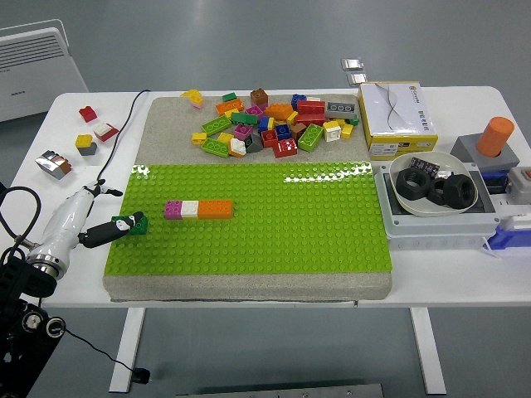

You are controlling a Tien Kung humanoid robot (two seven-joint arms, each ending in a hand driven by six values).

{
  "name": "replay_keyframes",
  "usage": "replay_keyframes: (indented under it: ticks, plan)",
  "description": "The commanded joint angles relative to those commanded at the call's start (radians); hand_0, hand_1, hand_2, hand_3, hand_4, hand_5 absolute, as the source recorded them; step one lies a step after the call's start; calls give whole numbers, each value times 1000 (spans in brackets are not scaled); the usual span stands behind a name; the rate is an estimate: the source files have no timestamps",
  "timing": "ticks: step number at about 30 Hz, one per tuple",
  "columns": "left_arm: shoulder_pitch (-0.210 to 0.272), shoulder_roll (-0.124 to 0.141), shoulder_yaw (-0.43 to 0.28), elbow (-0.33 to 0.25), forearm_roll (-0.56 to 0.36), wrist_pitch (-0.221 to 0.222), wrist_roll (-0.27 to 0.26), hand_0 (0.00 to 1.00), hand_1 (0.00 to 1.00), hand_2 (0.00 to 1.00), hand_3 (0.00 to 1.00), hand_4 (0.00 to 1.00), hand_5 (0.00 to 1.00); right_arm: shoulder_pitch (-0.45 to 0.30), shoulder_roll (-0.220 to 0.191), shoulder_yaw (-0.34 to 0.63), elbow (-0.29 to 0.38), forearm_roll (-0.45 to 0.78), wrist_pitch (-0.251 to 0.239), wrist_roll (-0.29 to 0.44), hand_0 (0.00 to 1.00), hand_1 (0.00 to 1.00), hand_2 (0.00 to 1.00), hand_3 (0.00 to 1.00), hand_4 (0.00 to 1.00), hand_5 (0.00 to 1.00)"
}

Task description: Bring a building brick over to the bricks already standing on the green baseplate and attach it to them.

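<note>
A short row of bricks stands on the green baseplate (274, 224) at its left: purple (172, 209), white (191, 209) and orange (215, 209), joined end to end. My left hand (104, 217) lies off the baseplate's left edge, well left of the row. Its fingers are relaxed and spread and grasp nothing. Its black thumb tip (120, 224) touches a small dark green brick (137, 222) that sits at the plate's left edge. A heap of loose coloured bricks (270, 124) lies on the grey mat behind the baseplate. The right hand is out of view.
A yellow and white box (397, 118) stands at the back right. A bowl of black rings (436, 186) sits on a grey box, with an orange cylinder (495, 135) further right. A few loose bricks (90, 133) and a cable (120, 133) lie at the left.
</note>
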Motion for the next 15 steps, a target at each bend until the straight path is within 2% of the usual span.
replay_keyframes:
  ticks: [1, 2, 7, 8, 9, 14, 15]
  plan:
    - [1, 6, -2, 4, -2, -2, -5, 969, 965, 985, 783, 919, 289, 0, 0, 1, 0, -1, 0, 0, 515, 718, 769, 778, 815, 844]
    - [2, 11, -2, 8, -5, -3, -9, 969, 965, 992, 805, 865, 85, 0, 0, 2, 0, -2, 0, 0, 515, 717, 769, 777, 815, 843]
    - [-1, 22, 12, 37, -27, 12, -45, 969, 965, 992, 805, 865, 85, 1, -2, 11, 0, -9, 1, 1, 515, 717, 769, 777, 815, 843]
    - [0, 22, 15, 41, -34, 17, -54, 969, 965, 992, 805, 865, 85, 1, -3, 14, 0, -11, 1, 1, 515, 717, 769, 777, 815, 843]
    - [0, 21, 17, 43, -41, 22, -62, 966, 965, 979, 779, 776, 2, 1, -3, 17, 0, -13, 2, 1, 515, 717, 769, 778, 815, 845]
    - [2, 6, 26, 53, -84, 56, -108, 966, 965, 979, 779, 776, 2, 1, -4, 26, 0, -21, 3, 1, 515, 717, 769, 778, 815, 845]
    - [2, 3, 26, 55, -88, 61, -113, 958, 961, 954, 525, 610, 2, 1, -4, 27, 0, -22, 3, 1, 515, 717, 769, 778, 815, 845]
